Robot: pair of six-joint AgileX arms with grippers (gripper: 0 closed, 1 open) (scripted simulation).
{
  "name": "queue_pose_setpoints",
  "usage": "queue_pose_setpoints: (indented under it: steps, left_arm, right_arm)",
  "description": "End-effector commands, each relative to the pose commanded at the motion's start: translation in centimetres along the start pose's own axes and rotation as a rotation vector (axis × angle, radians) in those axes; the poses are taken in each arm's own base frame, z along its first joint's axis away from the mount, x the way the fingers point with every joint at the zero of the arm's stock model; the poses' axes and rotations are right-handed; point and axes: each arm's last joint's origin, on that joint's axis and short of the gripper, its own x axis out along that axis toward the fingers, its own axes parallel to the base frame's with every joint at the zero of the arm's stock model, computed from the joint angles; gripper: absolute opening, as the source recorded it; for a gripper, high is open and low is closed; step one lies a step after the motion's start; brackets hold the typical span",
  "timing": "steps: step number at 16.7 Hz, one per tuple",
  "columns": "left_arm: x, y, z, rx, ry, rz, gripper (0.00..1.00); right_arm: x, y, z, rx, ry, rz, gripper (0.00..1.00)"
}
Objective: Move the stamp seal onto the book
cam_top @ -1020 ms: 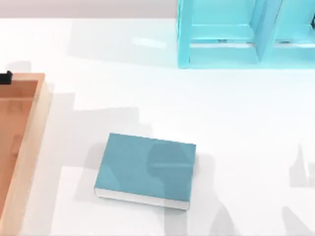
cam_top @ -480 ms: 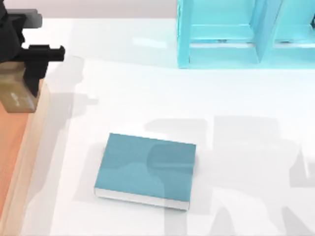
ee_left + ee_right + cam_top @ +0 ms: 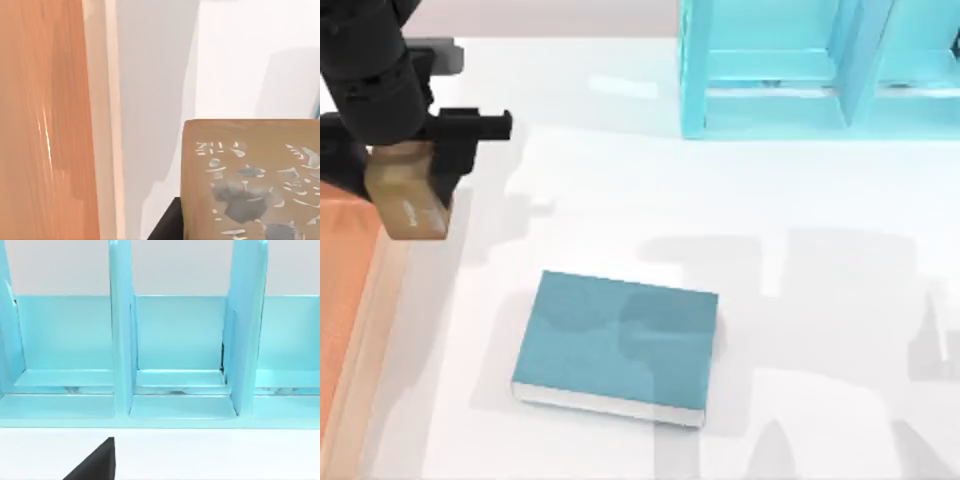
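The stamp seal (image 3: 408, 198), a small tan-brown wooden block, hangs in the air over the table's left side, just past the wooden tray's right rim. My left gripper (image 3: 406, 172) is shut on it from above, with black fingers (image 3: 454, 160) on either side. In the left wrist view the stamp seal (image 3: 250, 180) is close up, showing a greyish mark on its face. The book (image 3: 616, 345), teal-blue with white page edges, lies flat on the table, to the right of the seal and nearer the front edge. A black part of my right gripper (image 3: 95, 465) faces the cyan shelf.
A wooden tray (image 3: 342, 300) runs along the table's left edge; its rim (image 3: 102, 125) appears beside the seal. A light cyan shelf unit (image 3: 820, 70) stands at the back right, with its open compartments (image 3: 177, 350) facing the right wrist. White table surface lies between seal and book.
My left arm has come in from the left edge carrying the stamp seal, moving right from over the tray to just beyond its rim. The book has not moved.
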Motion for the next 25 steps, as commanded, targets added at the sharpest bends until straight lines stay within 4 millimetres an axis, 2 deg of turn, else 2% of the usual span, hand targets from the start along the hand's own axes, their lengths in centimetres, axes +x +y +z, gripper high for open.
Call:
queue_pose_setpoints:
  steps: [2, 6, 9, 13, 21, 25]
  left_arm:
    - [1.3, -4.0, -0.6, 0.000, 0.003, 0.002, 0.00]
    - [3.8, -12.6, -3.8, 0.001, -0.006, -0.002, 0.00]
    - [5.9, -15.7, -5.4, 0.001, -0.007, -0.001, 0.00]
    - [6.3, -16.0, -5.6, 0.001, -0.004, 0.001, 0.00]
    - [5.8, -16.0, -5.6, 0.001, -0.004, 0.001, 0.00]
    - [5.8, -16.0, -5.6, 0.001, -0.004, 0.001, 0.30]
  right_arm:
    - [0.0, 0.0, 0.0, 0.000, 0.000, 0.000, 1.00]
    - [0.0, 0.0, 0.0, 0.000, 0.000, 0.000, 1.00]
    - [0.0, 0.0, 0.0, 0.000, 0.000, 0.000, 1.00]
    - [0.0, 0.0, 0.0, 0.000, 0.000, 0.000, 1.00]
    - [0.0, 0.0, 0.0, 0.000, 0.000, 0.000, 1.00]
    - [0.0, 0.0, 0.0, 0.000, 0.000, 0.000, 1.00]
